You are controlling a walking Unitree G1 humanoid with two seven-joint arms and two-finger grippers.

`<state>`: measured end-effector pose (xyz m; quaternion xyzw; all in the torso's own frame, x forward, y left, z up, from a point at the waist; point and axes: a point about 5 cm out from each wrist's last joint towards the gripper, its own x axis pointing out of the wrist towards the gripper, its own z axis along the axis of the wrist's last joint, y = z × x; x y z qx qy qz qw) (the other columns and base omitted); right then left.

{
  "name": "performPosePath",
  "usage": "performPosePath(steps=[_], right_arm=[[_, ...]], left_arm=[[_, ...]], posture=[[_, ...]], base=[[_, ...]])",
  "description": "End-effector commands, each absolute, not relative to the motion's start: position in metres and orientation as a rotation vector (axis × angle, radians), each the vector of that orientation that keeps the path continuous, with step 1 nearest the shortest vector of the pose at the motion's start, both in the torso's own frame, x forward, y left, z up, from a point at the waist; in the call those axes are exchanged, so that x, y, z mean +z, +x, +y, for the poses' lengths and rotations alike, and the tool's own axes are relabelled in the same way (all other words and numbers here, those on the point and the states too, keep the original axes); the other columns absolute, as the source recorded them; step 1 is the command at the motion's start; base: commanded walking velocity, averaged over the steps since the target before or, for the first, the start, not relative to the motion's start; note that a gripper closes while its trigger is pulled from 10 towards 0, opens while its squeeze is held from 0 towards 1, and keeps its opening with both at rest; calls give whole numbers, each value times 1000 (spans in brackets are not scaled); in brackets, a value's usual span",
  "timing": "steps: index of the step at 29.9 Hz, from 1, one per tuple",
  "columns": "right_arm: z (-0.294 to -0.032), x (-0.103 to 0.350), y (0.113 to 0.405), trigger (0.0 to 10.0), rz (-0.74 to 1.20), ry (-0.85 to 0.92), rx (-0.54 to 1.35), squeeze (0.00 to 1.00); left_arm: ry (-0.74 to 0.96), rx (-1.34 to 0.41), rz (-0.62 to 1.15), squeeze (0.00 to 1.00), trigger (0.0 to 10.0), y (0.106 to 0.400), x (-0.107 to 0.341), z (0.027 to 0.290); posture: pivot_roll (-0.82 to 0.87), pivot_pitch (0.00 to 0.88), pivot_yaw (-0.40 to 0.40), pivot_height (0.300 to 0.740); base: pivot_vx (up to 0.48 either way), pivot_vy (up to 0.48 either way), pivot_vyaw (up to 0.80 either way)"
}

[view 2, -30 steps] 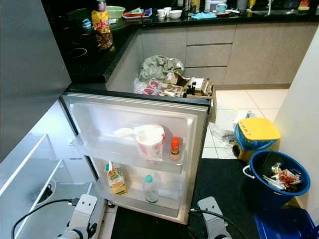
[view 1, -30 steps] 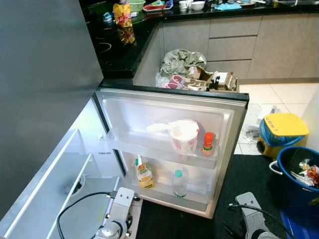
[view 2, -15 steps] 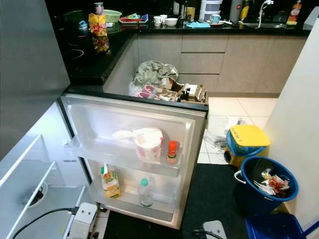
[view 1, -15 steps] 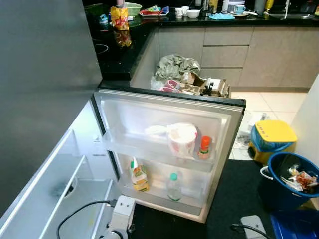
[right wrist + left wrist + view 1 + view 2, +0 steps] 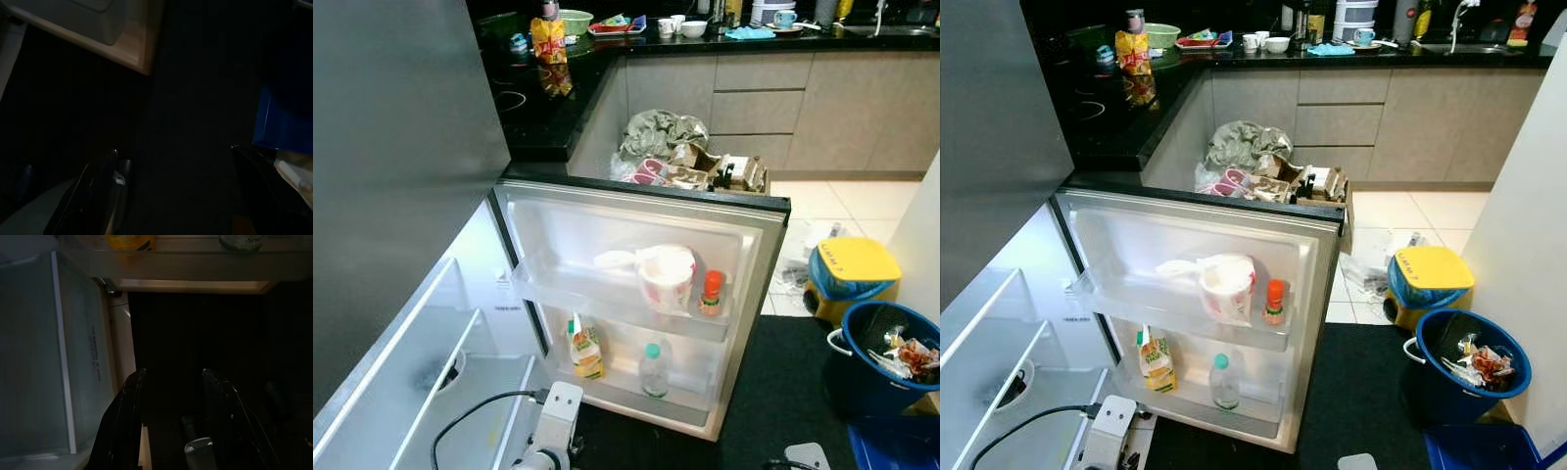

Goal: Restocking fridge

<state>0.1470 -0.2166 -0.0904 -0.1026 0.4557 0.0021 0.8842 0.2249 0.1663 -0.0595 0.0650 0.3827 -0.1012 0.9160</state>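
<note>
Fridge door (image 5: 636, 220) swung open. On upper door shelf: white tub (image 5: 666, 276) beside red-capped bottle (image 5: 711, 293). On lower shelf: juice carton (image 5: 584, 348), green-capped bottle (image 5: 652, 369). Left claw (image 5: 171, 396) parted, empty, low over dark floor mat (image 5: 783, 382). Right claw (image 5: 176, 161) wide apart, empty, very dark. Blue bucket (image 5: 1469, 364) contents unclear.

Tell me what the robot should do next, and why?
Probably turn toward the counter to fetch something. The fridge door stands open, and both grippers hang low and open, holding nothing: the left gripper and the right gripper. The yellow snack bag waits up there.
</note>
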Motion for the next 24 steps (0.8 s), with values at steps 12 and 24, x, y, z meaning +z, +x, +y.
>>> performPosePath(steps=[12,24], right_arm=[[-217,-89,149,10000,924,-213,12,0],[-214,-88,153,10000,911,-218,55,0]], left_arm=[[99,-202,774,0,10000,227,-58,163],[89,-195,770,0,10000,228,-58,162]], posture=[[-86,7,35,726],[-89,9,35,726]], base=[[0,-383,0],[0,-480,0]])
